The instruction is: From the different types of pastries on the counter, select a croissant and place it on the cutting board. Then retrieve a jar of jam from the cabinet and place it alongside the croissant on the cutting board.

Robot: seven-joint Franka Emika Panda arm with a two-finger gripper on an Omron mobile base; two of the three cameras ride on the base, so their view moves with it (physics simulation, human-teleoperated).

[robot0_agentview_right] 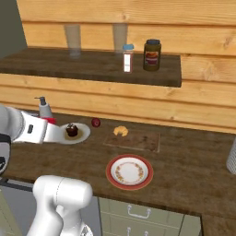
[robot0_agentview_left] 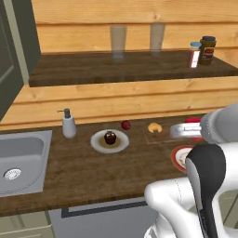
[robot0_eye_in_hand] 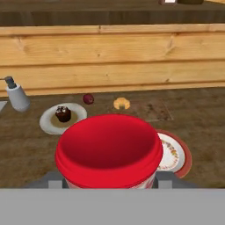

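**Jam in hand, croissant on the board**

The tool (robot0_eye_in_hand: 110,182) is clamped on a red-lidded jar (robot0_eye_in_hand: 109,147), carried above the surface (robot0_agentview_left: 83,172). Beyond it, the croissant (robot0_agentview_right: 120,131) lies at the far left corner of the cutting board (robot0_agentview_right: 138,140), so the first half looks done. What remains, I judge, is setting the jar beside it and letting go.

Kitchen: wooden worktop (robot0_agentview_left: 93,172) with steel sink (robot0_agentview_left: 23,160), soap dispenser (robot0_agentview_left: 69,123), wall shelf (robot0_agentview_left: 130,69), plated pastries, cabinet drawers below.
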